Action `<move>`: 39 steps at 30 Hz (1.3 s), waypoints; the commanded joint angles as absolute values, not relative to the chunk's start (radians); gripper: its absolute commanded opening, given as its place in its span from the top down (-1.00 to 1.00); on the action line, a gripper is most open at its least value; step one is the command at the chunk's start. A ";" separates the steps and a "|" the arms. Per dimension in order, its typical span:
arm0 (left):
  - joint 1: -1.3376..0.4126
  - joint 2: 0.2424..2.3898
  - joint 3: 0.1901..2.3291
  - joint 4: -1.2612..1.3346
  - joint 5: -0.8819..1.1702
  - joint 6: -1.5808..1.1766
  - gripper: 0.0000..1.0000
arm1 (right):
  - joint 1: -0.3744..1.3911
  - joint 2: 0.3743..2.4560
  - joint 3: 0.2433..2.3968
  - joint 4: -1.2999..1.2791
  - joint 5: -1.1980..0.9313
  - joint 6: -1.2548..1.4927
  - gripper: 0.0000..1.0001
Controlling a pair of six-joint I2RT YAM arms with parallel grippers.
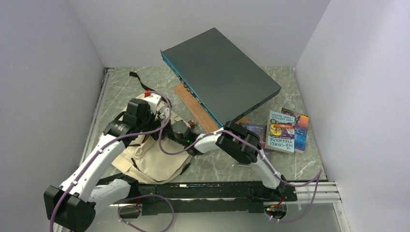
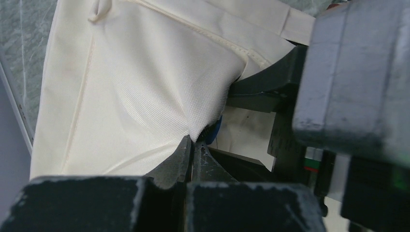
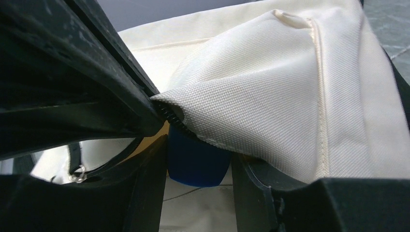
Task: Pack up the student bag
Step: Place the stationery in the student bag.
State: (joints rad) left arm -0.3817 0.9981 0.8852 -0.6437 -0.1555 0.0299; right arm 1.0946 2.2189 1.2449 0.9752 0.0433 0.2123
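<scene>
The student bag [image 1: 150,159], cream canvas, lies on the table at the left. My left gripper [image 2: 196,142] is shut on the zipper edge of the bag's opening and holds a fold of canvas [image 2: 135,87] up. My right gripper [image 3: 199,151] sits right at that raised edge, its fingers closed on a dark blue round object [image 3: 196,166]. The lifted canvas [image 3: 270,96] drapes over the blue object's top. From the top, both grippers meet over the bag, the left [image 1: 164,118] and the right [image 1: 181,133]. The blue tip [image 2: 216,128] peeks beside the left fingers.
A big dark grey flat box [image 1: 220,72] leans up at the back centre over a brown board [image 1: 196,108]. Several books [image 1: 285,130] lie at the right. Walls close in on the left, back and right, and a black rail [image 1: 217,191] runs along the near edge.
</scene>
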 commanded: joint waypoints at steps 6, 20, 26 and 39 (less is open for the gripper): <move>-0.385 0.998 0.902 -0.613 -0.162 0.019 1.00 | 1.065 2.255 1.362 0.909 -0.034 0.097 -0.29; -0.385 1.046 0.919 -0.646 -0.195 0.008 1.00 | 1.066 1.980 1.009 0.911 0.005 0.231 -0.67; -0.385 1.031 0.915 -0.636 -0.179 0.012 1.00 | 1.073 2.033 1.079 0.862 -0.019 0.255 0.21; -0.385 1.024 0.913 -0.630 -0.168 0.013 1.00 | 1.089 2.243 1.429 0.699 -0.098 0.184 0.77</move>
